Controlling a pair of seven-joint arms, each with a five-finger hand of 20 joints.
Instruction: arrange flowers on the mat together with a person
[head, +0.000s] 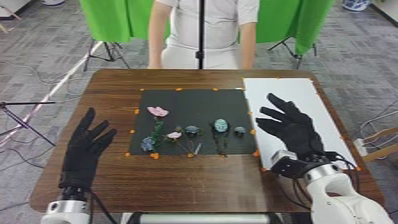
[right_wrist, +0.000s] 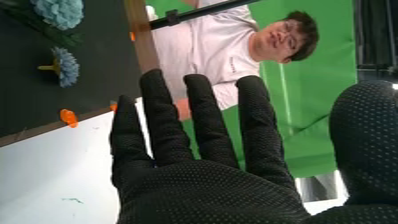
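Flowers (head: 158, 111) on black mat (head: 191, 105), centre of head view; left hand (head: 82, 157) lower left, right hand (head: 298, 131) right of centre, both fingers open

Flowers (head: 157, 111) on the mat (head: 187, 102), mat on the table (head: 195, 190), sheet (head: 284, 86) right of mat

ur brown wooden table (head: 204, 187) has a black mat (head: 178, 107) on it, w/ a white sheet (head: 275, 86) just R & orange bits (head: 155, 156) along the edges
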